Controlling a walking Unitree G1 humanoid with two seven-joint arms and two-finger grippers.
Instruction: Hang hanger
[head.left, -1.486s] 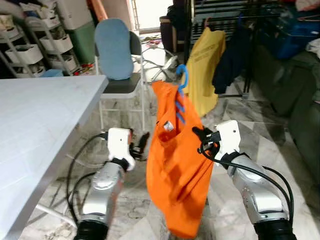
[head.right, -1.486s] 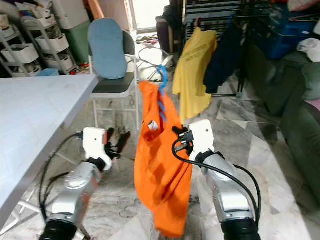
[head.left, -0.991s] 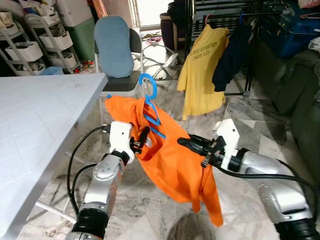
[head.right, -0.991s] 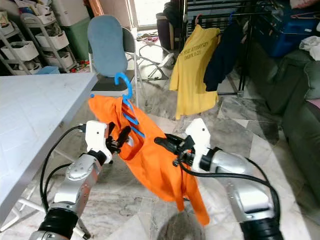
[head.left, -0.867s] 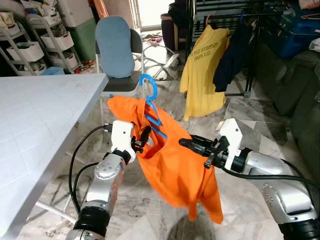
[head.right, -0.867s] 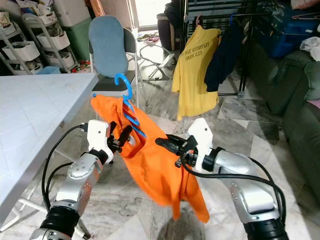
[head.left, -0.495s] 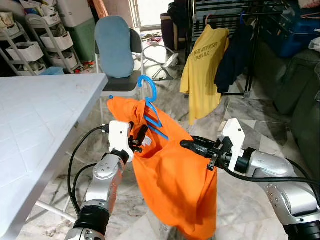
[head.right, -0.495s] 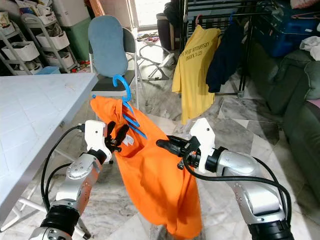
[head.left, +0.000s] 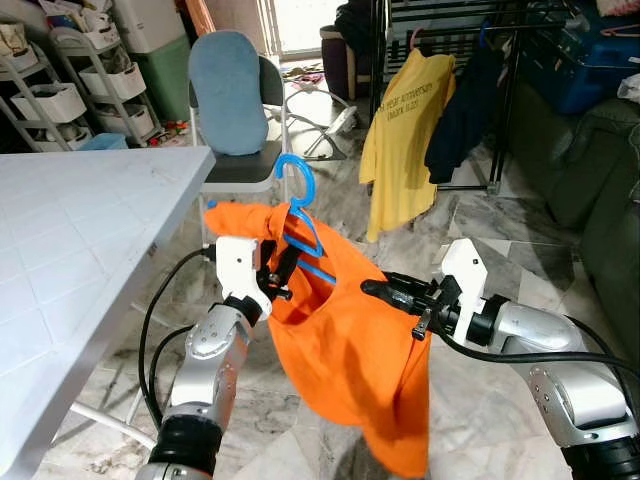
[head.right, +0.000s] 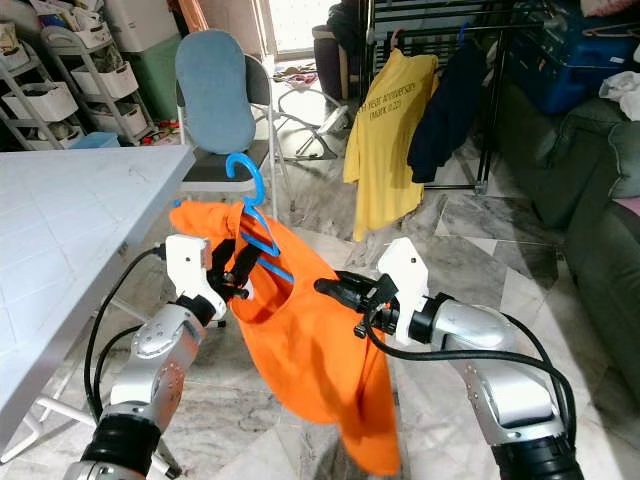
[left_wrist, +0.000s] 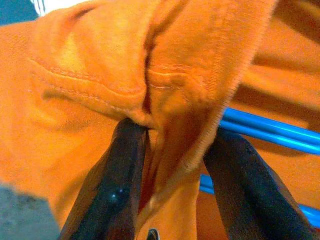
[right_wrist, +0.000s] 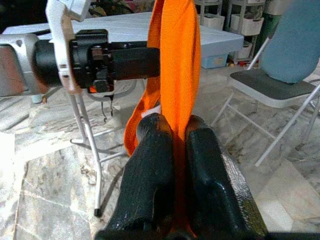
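Observation:
An orange shirt (head.left: 350, 350) on a blue hanger (head.left: 297, 190) hangs in the air between my two arms. My left gripper (head.left: 284, 268) is open around the bunched collar just under the hanger's hook; in the left wrist view the orange cloth fills the gap between the fingers (left_wrist: 122, 170), with the blue hanger (left_wrist: 270, 131) bar behind. My right gripper (head.left: 378, 290) is shut on the shirt's other shoulder edge, and the right wrist view shows the fabric (right_wrist: 175, 60) pinched between its fingertips (right_wrist: 155, 135). The rest of the shirt droops toward the floor.
A white table (head.left: 70, 230) stands on my left. Behind the shirt is a folding chair (head.left: 232, 95) with a blue cushion. A clothes rack (head.left: 440, 30) farther back holds a yellow shirt (head.left: 405, 130) and a dark garment (head.left: 462, 110). A dark sofa (head.left: 600, 180) lies at the right.
The shirt hung from the right gripper alone; the left gripper has since moved in around its collar, still open. The hanger has shifted left and the hem keeps swinging.

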